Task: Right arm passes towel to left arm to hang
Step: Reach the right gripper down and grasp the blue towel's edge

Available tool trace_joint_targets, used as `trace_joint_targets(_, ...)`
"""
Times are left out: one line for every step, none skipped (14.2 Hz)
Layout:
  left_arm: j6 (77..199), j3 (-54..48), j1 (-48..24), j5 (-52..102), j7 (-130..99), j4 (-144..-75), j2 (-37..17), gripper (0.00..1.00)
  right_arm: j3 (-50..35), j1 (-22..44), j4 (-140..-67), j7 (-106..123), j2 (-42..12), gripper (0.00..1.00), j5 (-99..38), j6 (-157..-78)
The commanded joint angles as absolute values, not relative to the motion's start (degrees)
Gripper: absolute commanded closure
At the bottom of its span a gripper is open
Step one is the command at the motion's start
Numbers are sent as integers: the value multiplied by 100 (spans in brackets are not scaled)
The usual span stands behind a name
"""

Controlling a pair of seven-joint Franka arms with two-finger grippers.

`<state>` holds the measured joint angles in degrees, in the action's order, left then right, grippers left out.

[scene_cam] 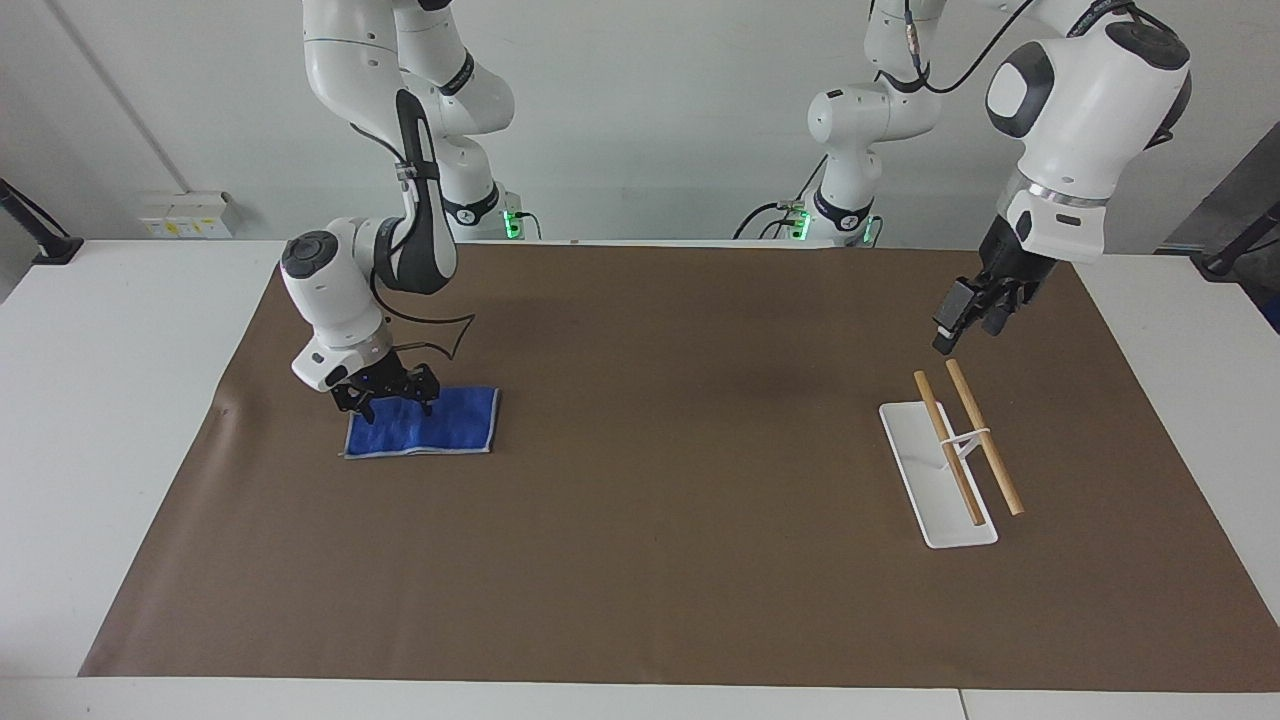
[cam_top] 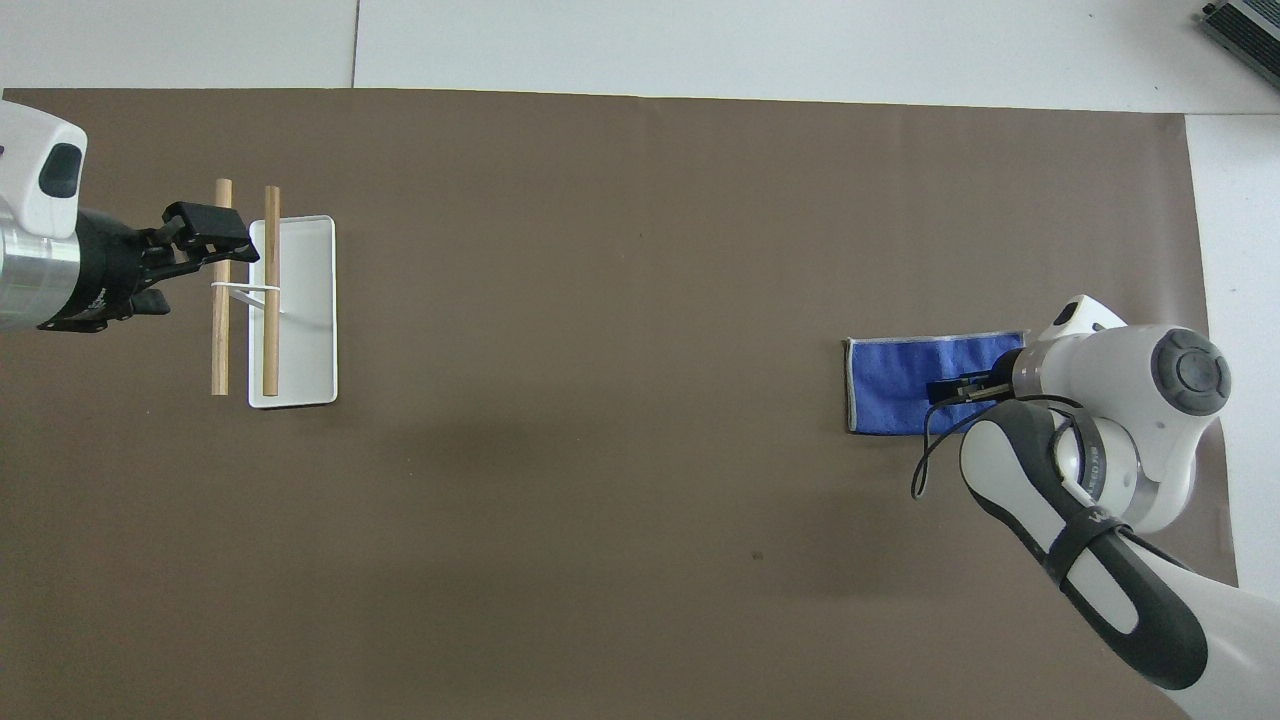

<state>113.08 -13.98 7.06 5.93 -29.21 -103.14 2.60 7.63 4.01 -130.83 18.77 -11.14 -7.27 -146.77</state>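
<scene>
The blue towel (scene_cam: pixel 445 428) lies flat on the brown mat toward the right arm's end of the table; it also shows in the overhead view (cam_top: pixel 890 385). My right gripper (scene_cam: pixel 388 402) is down at the towel's edge nearer to the robots, its fingers spread open with the tips on or just above the cloth. In the overhead view the right gripper (cam_top: pixel 952 392) covers part of the towel. My left gripper (scene_cam: pixel 948 340) hangs open and empty in the air over the rack, as the overhead view (cam_top: pixel 215 235) also shows.
A white rack base (scene_cam: pixel 915 455) with two wooden rods (scene_cam: pixel 985 440) held above it stands toward the left arm's end of the mat (scene_cam: pixel 680 500). It shows in the overhead view too (cam_top: pixel 305 320). White table surface surrounds the mat.
</scene>
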Motion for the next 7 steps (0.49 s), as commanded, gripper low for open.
trace_joint_targets(11452,-1362,694,694,-2944,-10547,448,0,729,325,-13122,2136,-1099,39,-879,-14766)
trace_joint_targets(11452,-1362,694,694,-2944,-10547,448,0,729,334,-13122,2118,-1099,73,-879,-14766)
trace_joint_targets(11496,-1362,694,694,-2979,-10547,448,0,729,334,-13122,2083,-1099,100,-879,-14766)
trace_joint_targets(11583,-1362,694,703,-2979,-10547,448,0,729,334,-13122,2057,-1107,100,-888,-14757)
trace_joint_targets(11697,-1362,694,703,-3040,-10547,440,0,729,334,-13087,1996,-1107,100,-888,-14731)
trace_joint_targets(11716,-1362,694,703,-3145,-10547,439,0,729,343,-13052,1917,-1099,100,-888,-14704)
trace_joint_targets(11725,-1362,694,703,-3242,-10547,439,0,729,395,-12991,1812,-1073,100,-888,-14678)
